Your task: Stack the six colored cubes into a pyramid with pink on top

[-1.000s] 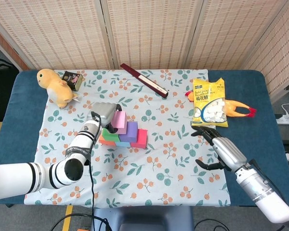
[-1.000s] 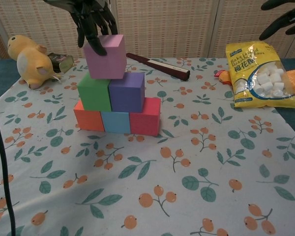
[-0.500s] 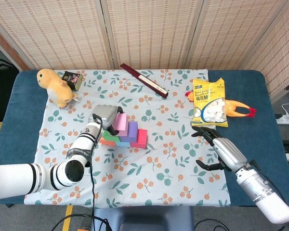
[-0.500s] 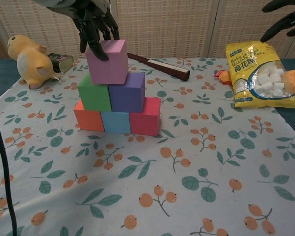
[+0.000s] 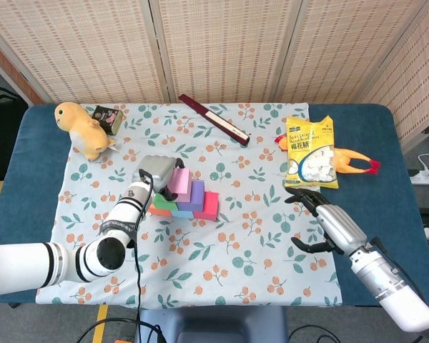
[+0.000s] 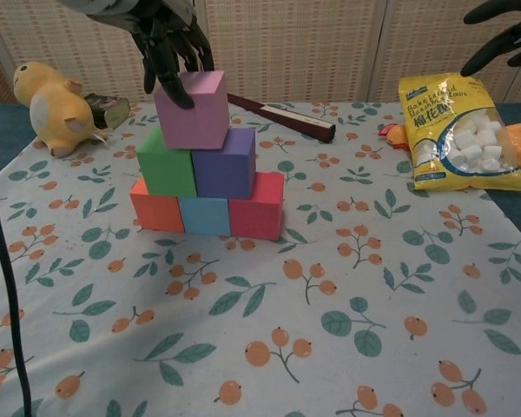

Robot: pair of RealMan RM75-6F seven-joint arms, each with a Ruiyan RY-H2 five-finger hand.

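The pink cube (image 6: 192, 109) sits on top of the stack, resting on the green cube (image 6: 166, 162) and the purple cube (image 6: 225, 163), approx. over the seam between them. It stands a little tilted in the chest view. Under these two is the bottom row: orange cube (image 6: 157, 210) on the left, light blue cube (image 6: 203, 215) in the middle, red cube (image 6: 257, 206) on the right, all three touching side by side. The pyramid stands on the floral cloth (image 6: 391, 287) that covers the blue worktop (image 5: 32, 150).

The left hand (image 6: 167, 35) is above and behind the pink cube. Its dark fingers (image 6: 168, 81) point down and touch the cube's upper left corner and back edge; the other fingers are spread. Whether it really grips the cube or only touches it, I cannot tell from these views.

The right hand (image 5: 322, 220) is well apart from the stack, over the right side of the cloth, near the marshmallow bag (image 5: 311, 152). Its fingers are spread and hold nothing. In the chest view only the finger tips show at the top right corner.

Other things: a yellow plush toy (image 5: 84, 127) at the back left w/ a small dark box (image 5: 109, 118) just beside it, a dark red folded fan (image 5: 213, 119) at the back centre, and a rubber chicken toy (image 5: 354, 162) partly under the marshmallow bag.
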